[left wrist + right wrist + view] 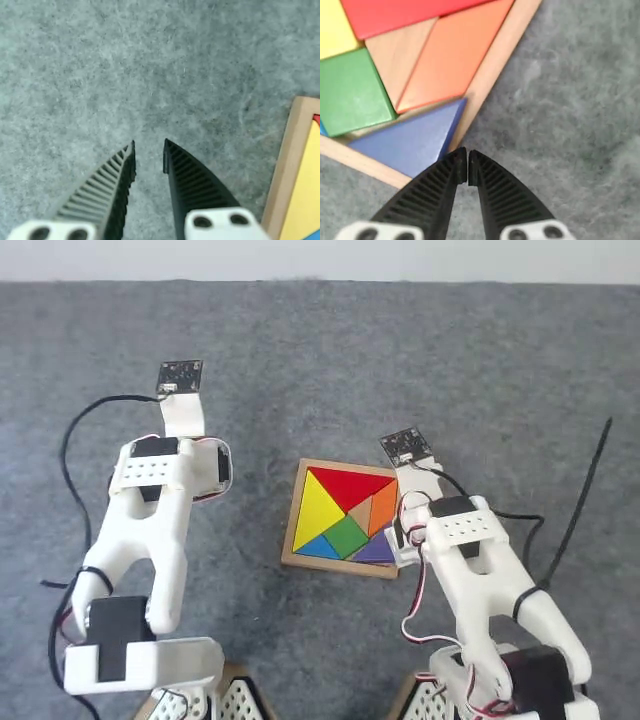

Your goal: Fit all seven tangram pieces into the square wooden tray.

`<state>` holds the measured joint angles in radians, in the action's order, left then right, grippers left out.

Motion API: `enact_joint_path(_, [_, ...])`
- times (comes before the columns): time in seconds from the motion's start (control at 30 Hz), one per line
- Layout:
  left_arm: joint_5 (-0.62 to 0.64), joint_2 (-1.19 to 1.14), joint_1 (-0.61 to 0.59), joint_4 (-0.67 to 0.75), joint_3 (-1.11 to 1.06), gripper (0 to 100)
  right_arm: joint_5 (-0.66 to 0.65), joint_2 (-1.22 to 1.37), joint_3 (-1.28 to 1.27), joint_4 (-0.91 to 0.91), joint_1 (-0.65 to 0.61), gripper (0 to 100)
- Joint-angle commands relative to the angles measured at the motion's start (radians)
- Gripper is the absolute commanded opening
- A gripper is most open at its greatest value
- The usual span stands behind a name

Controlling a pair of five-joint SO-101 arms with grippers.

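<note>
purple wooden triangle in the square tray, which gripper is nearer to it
Right. The right gripper, shut, sits at the tray's rim beside the purple wooden triangle; the left gripper, open, is over grey carpet beyond the tray's opposite side.

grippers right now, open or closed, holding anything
Left gripper: slightly open, holding nothing, over the grey mat.
Right gripper: closed, holding nothing, tips at the tray edge by the purple triangle.

We are looking at a table point(300, 350) with a grey, felt-like top; the square wooden tray point(335, 564) is lying flat on it, sitting near the middle and turned slightly askew.
</note>
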<state>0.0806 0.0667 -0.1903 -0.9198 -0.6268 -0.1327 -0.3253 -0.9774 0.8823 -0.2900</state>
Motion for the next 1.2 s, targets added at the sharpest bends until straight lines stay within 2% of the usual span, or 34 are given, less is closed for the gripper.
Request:
enact_joint_path(0.0, [0.008, 0.049, 0.009, 0.018, 0.010, 9, 0.014, -0.010, 0.015, 0.013, -0.007, 0.8])
enact_joint_path(0.3, [0.008, 0.049, 0.011, 0.018, 0.010, 9, 0.014, -0.008, 0.020, -0.012, -0.191, 0.8])
enact_joint_path(0.5, [0.008, 0.049, 0.011, 0.018, 0.010, 9, 0.014, -0.024, 0.025, 0.005, -0.139, 0.7])
enact_joint_path(0.7, [0.008, 0.049, 0.011, 0.018, 0.013, 9, 0.015, -0.200, 0.014, 0.065, -0.137, 0.7])
enact_joint_path(0.83, [0.008, 0.049, 0.011, 0.018, 0.012, 9, 0.078, -0.283, -0.017, 0.062, -0.196, 0.9])
enact_joint_path(0.93, [0.008, 0.049, 0.011, 0.018, 0.008, 9, 0.077, -0.283, -0.038, 0.071, -0.243, 0.9])
enact_joint_path(1.17, [0.008, 0.049, 0.011, 0.018, 0.008, 9, 0.077, -0.286, -0.074, 0.064, -0.243, 0.8])
